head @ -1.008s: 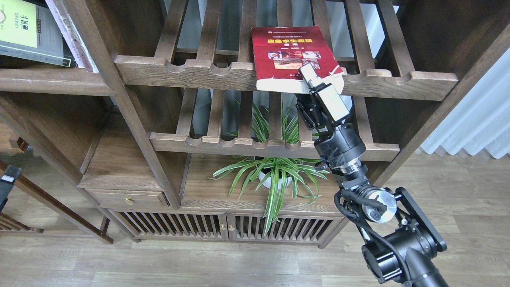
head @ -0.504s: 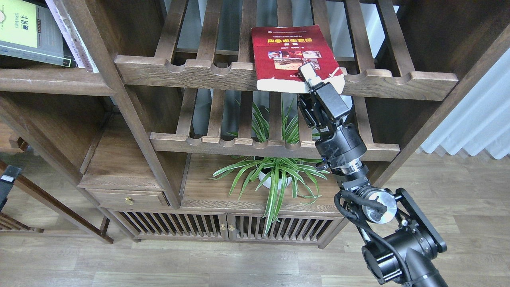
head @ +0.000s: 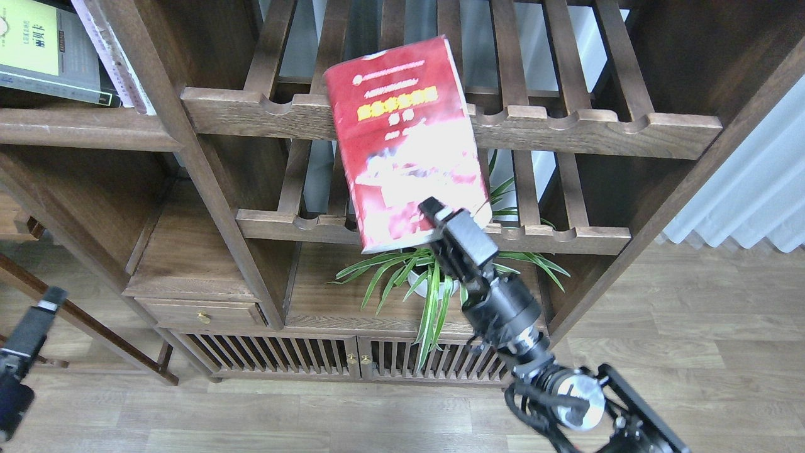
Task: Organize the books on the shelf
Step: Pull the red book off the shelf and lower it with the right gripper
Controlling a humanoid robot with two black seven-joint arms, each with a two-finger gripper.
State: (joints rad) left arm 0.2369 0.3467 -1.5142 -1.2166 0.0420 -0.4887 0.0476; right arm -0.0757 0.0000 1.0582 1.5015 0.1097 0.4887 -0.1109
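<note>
My right gripper (head: 435,217) is shut on the lower edge of the thick red book (head: 402,138). It holds the book tilted in the air in front of the slatted racks; the book is blurred. The black-bordered book with a yellow-green panel (head: 38,50) lies on the solid dark-brown shelf (head: 75,129) at the upper left. A white book (head: 112,60) leans beside it against the upright post. My left gripper (head: 44,308) shows small and dark at the bottom left, far from the books; its fingers cannot be told apart.
Two slatted racks with notched front rails (head: 566,129) fill the middle of the bookcase. A potted spider plant (head: 434,280) stands below them, right behind my right wrist. A drawer (head: 201,313) and slatted cabinet doors (head: 283,358) are lower. A white curtain (head: 755,189) hangs at the right.
My right gripper has pulled the red book off the upper slatted rack, down and to the left, toward me. The left gripper has moved down slightly.
</note>
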